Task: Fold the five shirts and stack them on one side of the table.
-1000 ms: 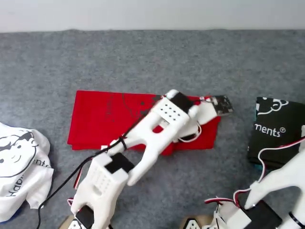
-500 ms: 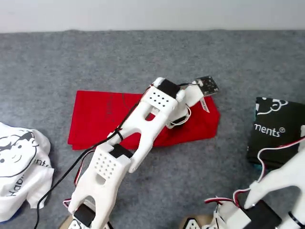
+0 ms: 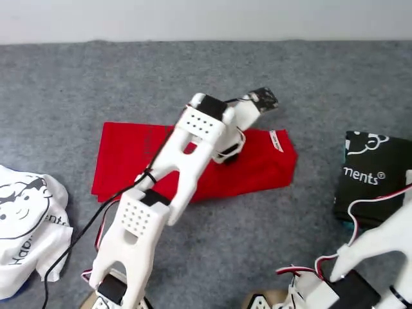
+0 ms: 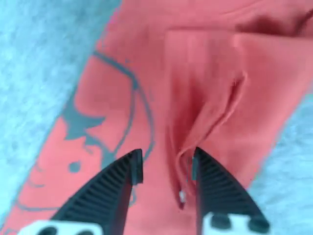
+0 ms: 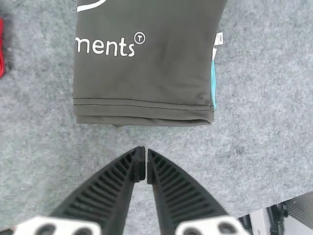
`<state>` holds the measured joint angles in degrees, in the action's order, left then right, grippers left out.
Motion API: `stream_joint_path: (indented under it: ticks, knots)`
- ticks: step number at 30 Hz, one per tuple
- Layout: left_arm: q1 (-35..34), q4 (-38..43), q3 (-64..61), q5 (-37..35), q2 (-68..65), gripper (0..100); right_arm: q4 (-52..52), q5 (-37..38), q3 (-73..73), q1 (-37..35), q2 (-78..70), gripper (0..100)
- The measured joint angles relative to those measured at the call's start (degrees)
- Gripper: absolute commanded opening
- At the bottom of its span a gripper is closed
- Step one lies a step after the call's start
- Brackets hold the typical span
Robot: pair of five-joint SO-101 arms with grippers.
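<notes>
Left gripper (image 4: 164,165) spread, empty, directly over red shirt (image 3: 129,161), right of its middle. Raised crease runs between the jaws. Shirt's long axis: left-right. Right gripper (image 5: 142,165) pressed together, near right, farther off.

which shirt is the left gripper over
The red shirt, mid-table below the left gripper; the black shirt lies folded far right, the white shirt crumpled far left.

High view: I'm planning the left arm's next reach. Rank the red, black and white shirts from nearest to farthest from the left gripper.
1. Red shirt, mid-table, directly under the left gripper.
2. Black shirt, folded, right edge.
3. White shirt, crumpled, left edge.
</notes>
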<state>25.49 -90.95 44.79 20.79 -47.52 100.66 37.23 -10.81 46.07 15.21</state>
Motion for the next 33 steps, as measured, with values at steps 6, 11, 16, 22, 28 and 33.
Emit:
stream_joint_path:
  ticks: [6, 11, 16, 22, 28, 33]
  knots:
    - [-1.6, 0.5, 0.0, 0.0, 0.0, 17, 0.0, 0.3, 0.0, 0.0, 0.0, 1.8]
    - [-1.4, -3.6, 4.7, 0.0, 0.3, 17, 0.0, 0.4, 0.0, 0.0, 0.0, 1.7]
    - [1.2, -7.6, 7.4, 0.0, 3.2, 14, 0.0, 0.4, 0.0, 0.0, 0.0, 1.7]
    - [2.8, -7.9, -2.9, 0.0, 5.5, 11, 0.0, 0.4, 0.0, 0.1, 0.0, 1.7]
    - [-1.4, -2.7, -12.9, -0.4, 5.5, 11, 0.0, 0.4, 0.0, 1.9, 0.0, 1.8]
    - [-2.2, 2.3, -19.3, -0.4, 5.5, 11, 0.0, 0.4, 0.0, 2.5, 0.0, 1.8]
